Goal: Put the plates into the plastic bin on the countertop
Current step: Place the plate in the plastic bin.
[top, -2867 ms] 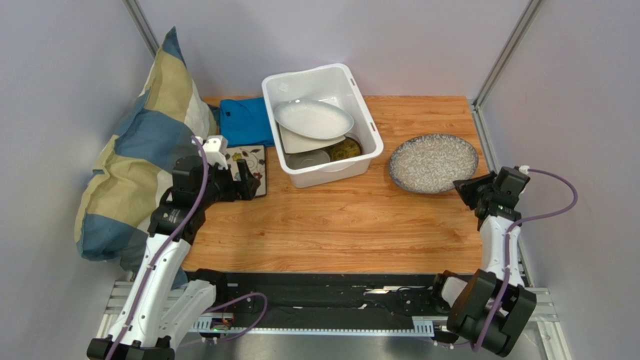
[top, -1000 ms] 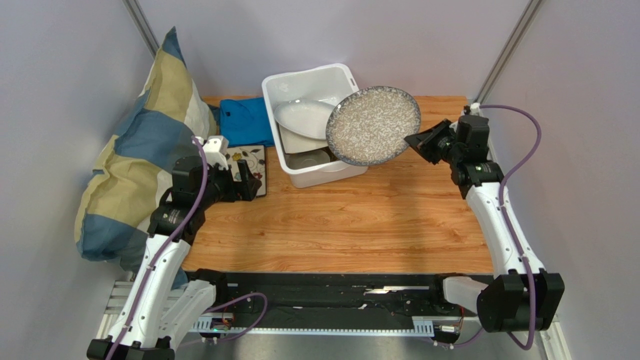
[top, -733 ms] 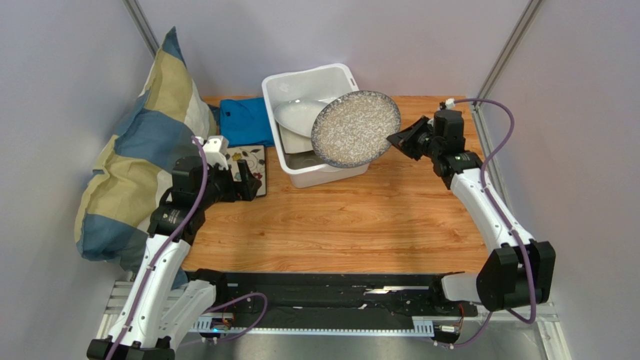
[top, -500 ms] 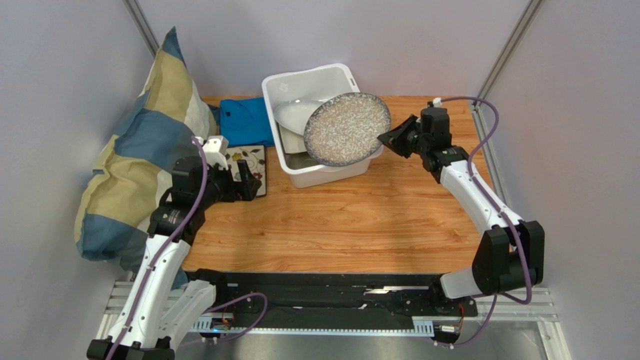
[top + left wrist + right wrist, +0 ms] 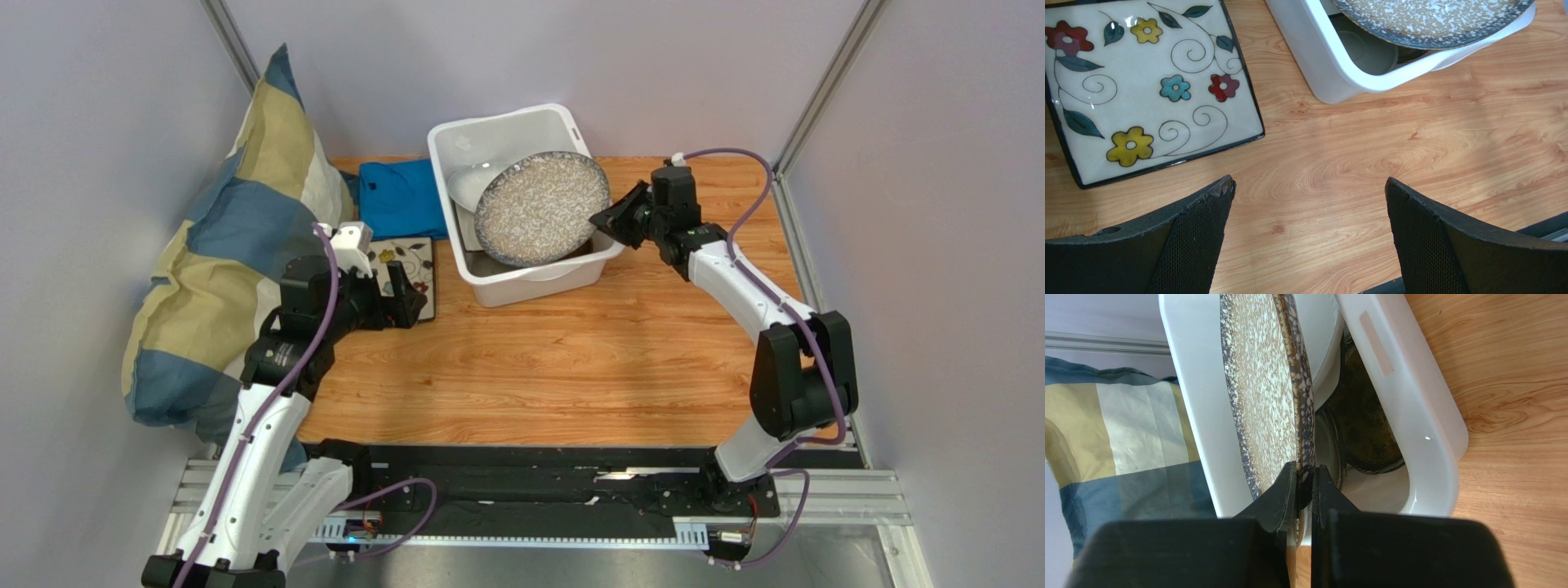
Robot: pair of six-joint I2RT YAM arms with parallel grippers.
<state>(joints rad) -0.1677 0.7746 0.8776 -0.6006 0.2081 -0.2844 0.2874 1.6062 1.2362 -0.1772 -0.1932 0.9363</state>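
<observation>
My right gripper (image 5: 610, 221) is shut on the rim of the grey-speckled round plate (image 5: 541, 210) and holds it tilted over the white plastic bin (image 5: 578, 135). The right wrist view shows the plate (image 5: 1269, 386) edge-on above the bin (image 5: 1407, 404), its rim pinched between my fingers (image 5: 1287, 490). The white oval platter (image 5: 466, 184) and dark small plates (image 5: 1361, 422) lie in the bin, mostly hidden. The floral square plate (image 5: 413, 272) lies on the countertop (image 5: 589, 355) left of the bin; it also shows in the left wrist view (image 5: 1137, 86). My left gripper (image 5: 1309, 202) is open and empty just beside it.
A folded blue cloth (image 5: 399, 196) lies behind the floral plate. A blue, yellow and white checked pillow (image 5: 233, 245) leans against the left wall. Grey walls close in the countertop at the back and sides.
My right gripper lifted the speckled plate off the countertop at the right and carried it left until it hangs over the bin. The left arm has not moved.
</observation>
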